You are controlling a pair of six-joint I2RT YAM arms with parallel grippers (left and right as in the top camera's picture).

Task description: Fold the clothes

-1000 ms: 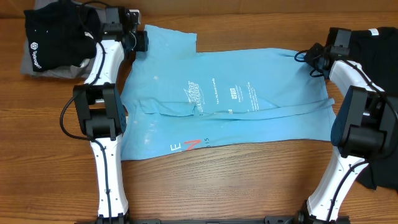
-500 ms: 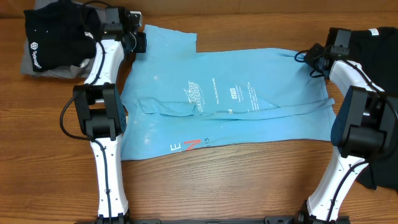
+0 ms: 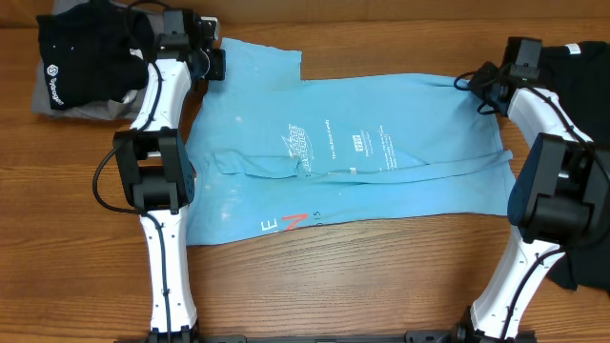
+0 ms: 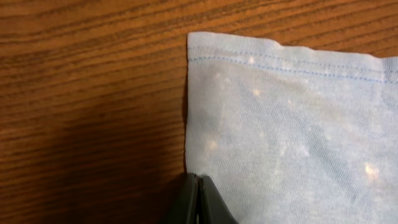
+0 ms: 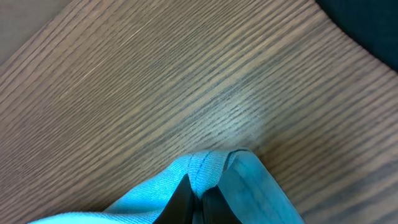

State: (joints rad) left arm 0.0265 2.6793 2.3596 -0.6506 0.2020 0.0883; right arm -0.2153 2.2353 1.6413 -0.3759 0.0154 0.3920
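Observation:
The light blue T-shirt (image 3: 381, 143) lies spread flat across the table, with white text at its middle and red-and-white lettering near the front hem. My left gripper (image 3: 217, 63) is at its far left corner. In the left wrist view the jaws (image 4: 198, 190) are shut on the shirt's edge (image 4: 286, 124), which lies flat on the wood. My right gripper (image 3: 469, 84) is at the far right corner. In the right wrist view the jaws (image 5: 198, 193) are shut on a pinched hem fold (image 5: 205, 168), raised slightly off the table.
A black T-shirt (image 3: 91, 52) lies bunched on a grey one (image 3: 43, 103) at the far left corner. More black clothing (image 3: 581, 76) lies at the right edge and shows in the right wrist view (image 5: 367, 25). Bare wood lies in front of the blue shirt.
My right gripper has hardly moved, with the shirt corner in it. The left arm and the rest of the shirt have not moved.

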